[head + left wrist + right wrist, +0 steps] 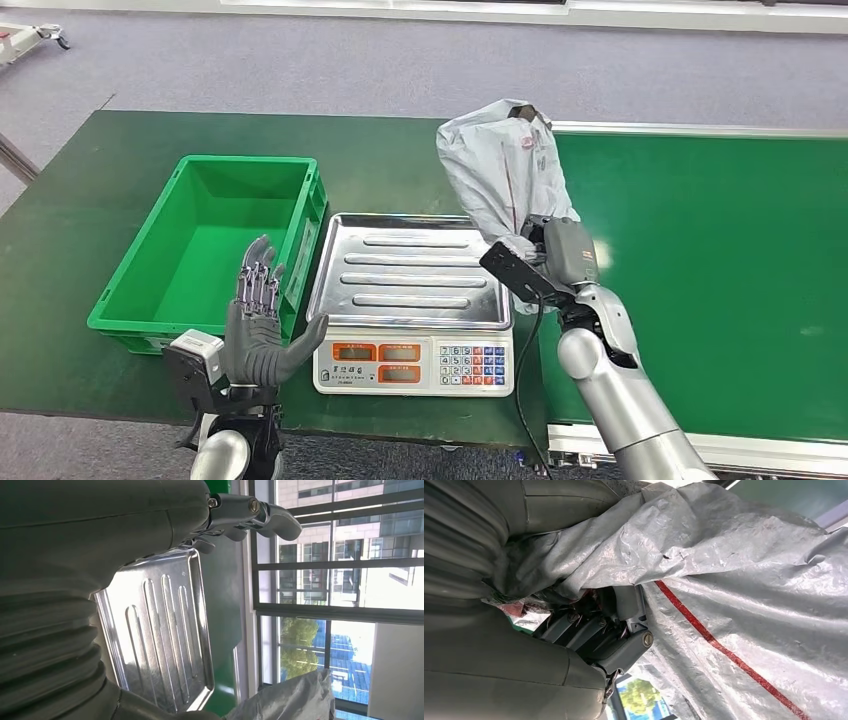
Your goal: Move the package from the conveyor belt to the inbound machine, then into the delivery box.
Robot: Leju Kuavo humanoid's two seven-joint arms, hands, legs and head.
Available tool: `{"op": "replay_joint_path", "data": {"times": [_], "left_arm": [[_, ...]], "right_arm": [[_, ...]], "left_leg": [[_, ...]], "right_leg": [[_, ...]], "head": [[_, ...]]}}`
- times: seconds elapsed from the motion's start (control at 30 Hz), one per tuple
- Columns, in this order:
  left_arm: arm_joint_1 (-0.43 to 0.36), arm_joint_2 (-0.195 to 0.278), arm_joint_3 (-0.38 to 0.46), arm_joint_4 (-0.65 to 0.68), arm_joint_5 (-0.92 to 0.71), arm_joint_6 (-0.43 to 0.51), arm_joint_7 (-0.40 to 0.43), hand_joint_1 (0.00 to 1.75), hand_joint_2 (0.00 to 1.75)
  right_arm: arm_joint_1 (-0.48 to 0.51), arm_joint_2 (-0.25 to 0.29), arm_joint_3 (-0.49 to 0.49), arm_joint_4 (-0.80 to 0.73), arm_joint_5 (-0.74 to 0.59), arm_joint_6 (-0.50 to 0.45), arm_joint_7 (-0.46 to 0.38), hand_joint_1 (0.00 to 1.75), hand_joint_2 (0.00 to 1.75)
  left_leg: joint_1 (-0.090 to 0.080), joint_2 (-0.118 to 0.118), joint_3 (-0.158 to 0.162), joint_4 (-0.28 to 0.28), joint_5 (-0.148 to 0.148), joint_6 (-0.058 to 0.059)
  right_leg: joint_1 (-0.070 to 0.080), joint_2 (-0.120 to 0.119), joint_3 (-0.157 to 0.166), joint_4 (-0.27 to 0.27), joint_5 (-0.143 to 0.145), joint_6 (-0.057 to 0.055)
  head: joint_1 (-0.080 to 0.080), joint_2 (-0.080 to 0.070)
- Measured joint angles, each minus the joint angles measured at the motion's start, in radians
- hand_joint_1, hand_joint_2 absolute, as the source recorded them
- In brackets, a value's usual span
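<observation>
Silver-grey plastic is what we are gripping: our right hand [535, 250] is clenching the lower end of the package [505, 170], a crinkled mailer bag with a thin red stripe, and the right wrist view is showing its fingers [616, 640] curled tight into the film. We are holding the package up in the air, above the seam between the green conveyor belt [720, 270] and the weighing scale [412, 300], which we are taking to be the inbound machine; the bag is standing tall above the fist and is touching nothing below. Our left hand [262, 330] is waiting with its fingers spread and nothing in it, raised in front of the near corner of the green delivery box [215, 240], just beside the scale. We are judging that the step in hand is the carry across to the steel tray [410, 270]. To do it well, we are thinking of swinging the fist further over the tray's middle before lowering, since the bag's bulk is sitting above the grip and could flop towards the belt or over the tray rim on release. Lowering until the bag's weight is resting on the ribs, then letting go, should be keeping it clear of the keypad [475, 365] and readable on the displays.
</observation>
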Motion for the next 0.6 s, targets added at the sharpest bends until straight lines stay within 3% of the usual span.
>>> {"op": "replay_joint_path", "data": {"times": [0.4,0.6], "left_arm": [[0.0,0.0,0.0,0.002,-0.001,0.0,0.0,0.0,1.75],[-0.015,-0.001,0.0,0.011,-0.012,-0.002,0.0,0.0,1.75]], "right_arm": [[-0.001,0.008,0.036,-0.006,-0.008,0.004,-0.01,1.75,1.75],[-0.001,0.069,0.135,-0.03,-0.039,0.03,-0.016,1.75,1.75]], "left_leg": [[0.0,0.0,0.0,0.0,0.0,0.0],[0.001,0.002,0.0,0.0,0.0,-0.001]], "right_leg": [[0.0,0.0,0.0,0.0,0.0,0.0],[0.001,0.001,-0.001,0.0,0.0,0.0]], "head": [[0.0,0.0],[0.0,0.0]]}}
